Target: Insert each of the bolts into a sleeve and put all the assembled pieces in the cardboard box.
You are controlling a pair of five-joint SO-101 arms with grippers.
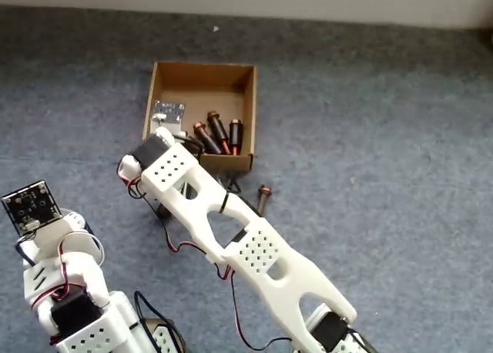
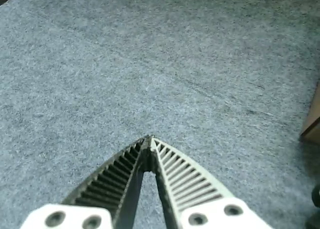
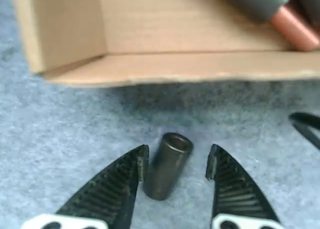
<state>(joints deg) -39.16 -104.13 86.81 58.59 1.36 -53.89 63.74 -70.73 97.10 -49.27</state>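
**Pick-up of the last loose sleeve, beside the cardboard box (image 1: 204,91).** Your right gripper (image 3: 177,156) hangs low just outside the box's near wall with its fingers spread. The sleeve (image 3: 167,164) lies on the carpet (image 1: 385,137) between them. One fingertip is close against the sleeve's side and the other is a little apart, so nothing is gripped yet.

Three assembled pieces (image 1: 219,133) lie inside the box, towards its near wall. One loose bolt (image 1: 263,199) lies on the carpet just outside the box's near right corner. Your left gripper (image 2: 150,141) sits well away from the box over bare carpet, its fingers clenched together on nothing.

Judged from this layout, three pairs are done and the fourth is in hand. The next move calls for closing the right fingers across the sleeve's body while keeping its open end free. You would then bring your left arm to the bolt so that its shank can go in.
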